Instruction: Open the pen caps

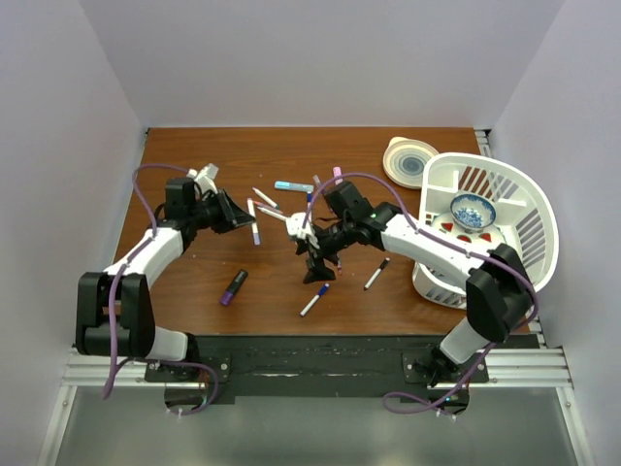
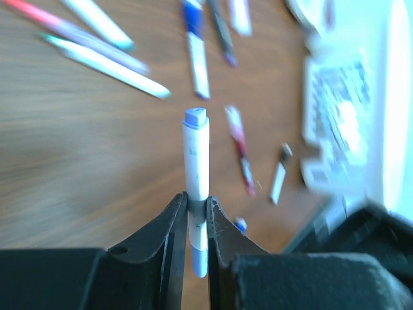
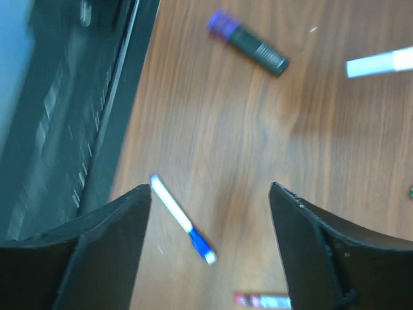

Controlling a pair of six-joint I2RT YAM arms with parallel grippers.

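Pen caps (image 1: 323, 287) — small coloured plastic end-covers in blue, teal, pink and black — sit on thin white marker pens scattered over the brown wooden worktop (image 1: 194, 282). Most of the pens lie in the middle and upper middle of the overhead frame.

The left claw (image 2: 197, 201) is clenched on one white pen barrel (image 2: 195, 161), gripping it near its middle. In the left wrist view this pen runs up the centre of the frame, with a pale blue tip at the top and a pale blue end poking out below the grip. In the overhead view the claw is left of centre.

The right claw (image 3: 210, 187) is released, its two black fingers (image 3: 110, 239) spread wide and grasping nothing. It hangs over the centre of the worktop. Between the fingers in the right wrist view, a blue-capped white pen (image 3: 171, 205) lies flat on the wood, nearer the finger on the left of the frame. A stubby black marker with a purple cap (image 3: 248, 42) lies at the top of that frame.

At the right edge of the overhead frame stands a white slatted plastic basket (image 1: 514, 175) holding a blue-and-white patterned bowl (image 1: 473, 210). A round cream dish (image 1: 410, 160) lies just beside the basket, at its upper left.
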